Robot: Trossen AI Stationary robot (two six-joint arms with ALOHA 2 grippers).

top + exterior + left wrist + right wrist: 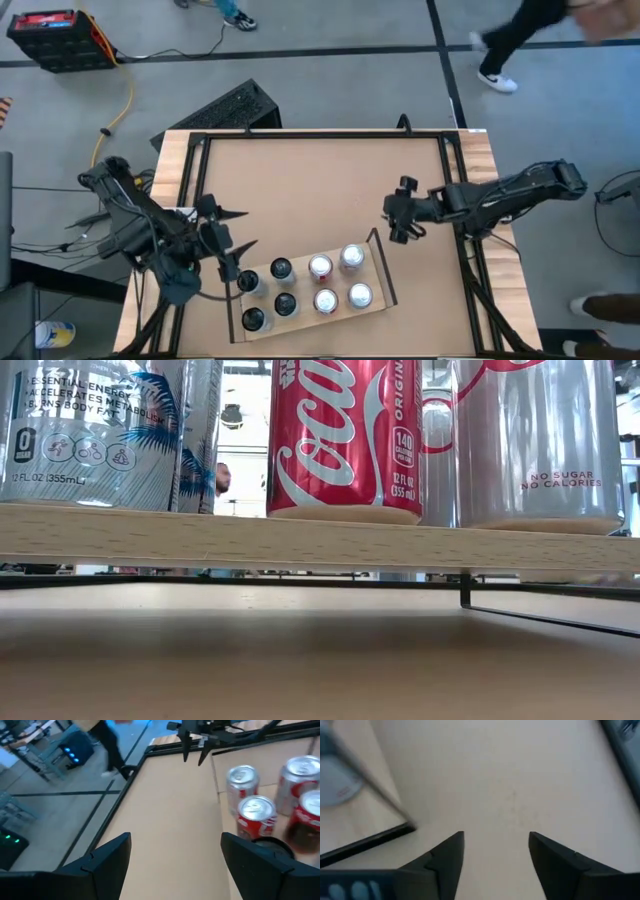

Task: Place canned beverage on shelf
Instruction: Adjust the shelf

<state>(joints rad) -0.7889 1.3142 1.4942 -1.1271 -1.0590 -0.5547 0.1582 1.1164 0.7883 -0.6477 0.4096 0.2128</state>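
While open, right tool [399, 222] beside shelf [385, 285]

Both arms are dark, nearly black, built of jointed segments with blocky housings at the joints. The left arm [130, 215] carries thin black cables looped along its links. The right arm [500, 192] is slimmer, a long dark tube. Each ends in 2 flat, matte black fingers [107, 857] with angled, wedge-shaped tips, the same on the right gripper [496, 851].
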